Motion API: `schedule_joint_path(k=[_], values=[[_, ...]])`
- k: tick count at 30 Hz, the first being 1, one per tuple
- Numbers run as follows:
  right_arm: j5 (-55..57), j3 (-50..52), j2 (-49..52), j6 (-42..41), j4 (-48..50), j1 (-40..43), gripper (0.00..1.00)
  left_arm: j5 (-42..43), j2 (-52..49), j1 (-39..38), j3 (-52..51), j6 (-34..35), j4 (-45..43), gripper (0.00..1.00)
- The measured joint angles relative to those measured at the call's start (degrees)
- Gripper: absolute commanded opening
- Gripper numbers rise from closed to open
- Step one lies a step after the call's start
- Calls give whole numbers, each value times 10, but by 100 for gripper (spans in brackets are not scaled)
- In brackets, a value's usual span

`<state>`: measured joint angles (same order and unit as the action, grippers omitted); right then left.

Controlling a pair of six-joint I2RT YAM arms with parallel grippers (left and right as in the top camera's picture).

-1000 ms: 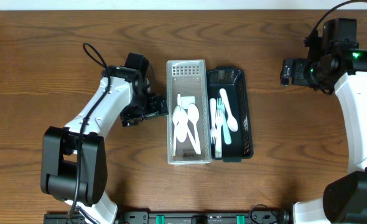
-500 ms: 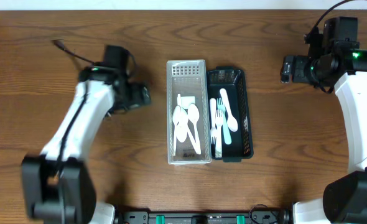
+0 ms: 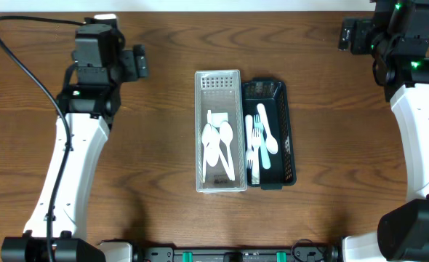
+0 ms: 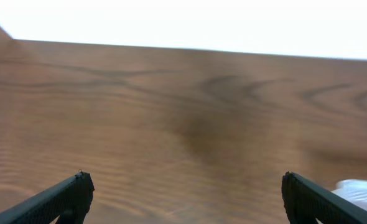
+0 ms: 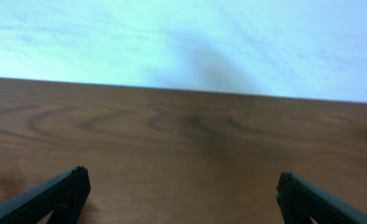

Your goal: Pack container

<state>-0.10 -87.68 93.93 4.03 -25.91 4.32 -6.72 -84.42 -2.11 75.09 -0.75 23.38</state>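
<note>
On the brown wood-grain tabletop (image 3: 163, 218) two long rectangular plastic baskets stand side by side near the middle, their long walls touching. The left one is a clear, pale perforated plastic basket (image 3: 219, 80) holding a loose pile of white plastic spoons (image 3: 218, 142) in its middle and nearer half. The right one is a dark slotted plastic basket (image 3: 290, 138), set a little nearer the front edge, and it holds white plastic forks (image 3: 255, 137) and a white spoon (image 3: 267, 132), with pale turquoise pieces (image 3: 264, 161) showing among them. The left hand (image 3: 137, 62) hangs at the far left of the tabletop, well apart from both baskets, its tips pointing toward the back edge. In its wrist view the two dark fingers (image 4: 62, 199) stand far apart at the bottom corners, with only bare wood between them, so the hand is spread wide and has hold of nothing. A pale blurred shape (image 4: 361, 186) sits at the lower right edge of that view, too smeared to identify. The right hand (image 3: 347, 34) is up at the far right corner, also well away from the baskets. Its wrist view shows both fingers (image 5: 59, 193) widely parted over bare wood, with a pale wall beyond the tabletop's edge, and nothing held
</note>
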Motion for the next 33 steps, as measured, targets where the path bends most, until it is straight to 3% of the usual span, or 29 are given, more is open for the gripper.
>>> schedule_joint_path(k=[6,11,20,26,33], values=[[47,1,-8,3,-54,2,99,-10,32,29,-19,-23,21,98],[57,34,-64,4,-54,15,99,-12,147,32,-72,-25,-10,98],[63,259,-262,0,56,17,99,-12,434,-2,-296,-25,-99,98],[63,409,-432,-64,-5,-20,99,-12,595,-24,-427,-25,-67,98],[63,538,-558,-97,-23,-38,99,-12,653,-25,-474,-25,-61,98]])
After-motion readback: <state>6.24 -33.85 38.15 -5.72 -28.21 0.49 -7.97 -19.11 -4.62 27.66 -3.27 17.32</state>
